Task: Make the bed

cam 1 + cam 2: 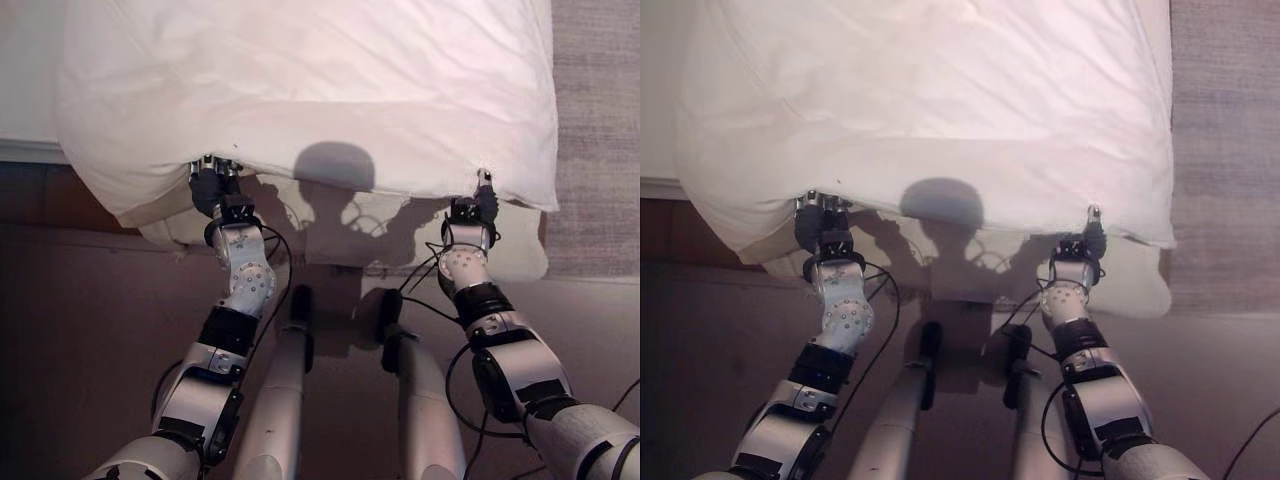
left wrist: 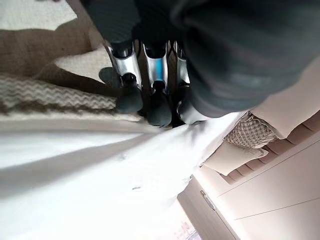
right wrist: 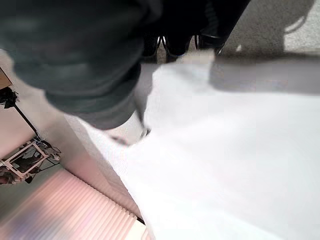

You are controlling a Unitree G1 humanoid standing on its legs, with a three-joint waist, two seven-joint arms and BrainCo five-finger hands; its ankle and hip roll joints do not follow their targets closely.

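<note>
Low in the frame, both arms rise from the bottom edge toward the near hem of a white duvet (image 1: 310,90) that covers the upper half of the left eye view. At centre left, the left hand (image 1: 213,186) meets the hem, its dark-tipped fingers (image 2: 159,102) curled tightly and pinching the white cloth, as its own wrist view shows from very close. At centre right, the right hand (image 1: 476,207) reaches the same hem near the duvet's right corner; its fingers (image 3: 172,46) sit bunched at the cloth's edge under the dark cover, and whether they truly clasp it I cannot tell. Between the two hands the hem hangs slightly lifted, with shadow lying beneath it. Just below that hem, a cream under-layer (image 1: 360,230) of bedding shows at the middle of the frame, reaching from one hand to the other and a little past each. Beyond the hands, the duvet spreads wrinkled and puffy up to the top edge. Along the right edge of the frame runs grey carpet (image 1: 595,130), while a white surface (image 1: 30,70) shows at the upper left beside the duvet. Further off, in the left wrist view, a cream woven pillow (image 2: 247,136) lies at middle right beside pale wall panels (image 2: 270,195).
</note>
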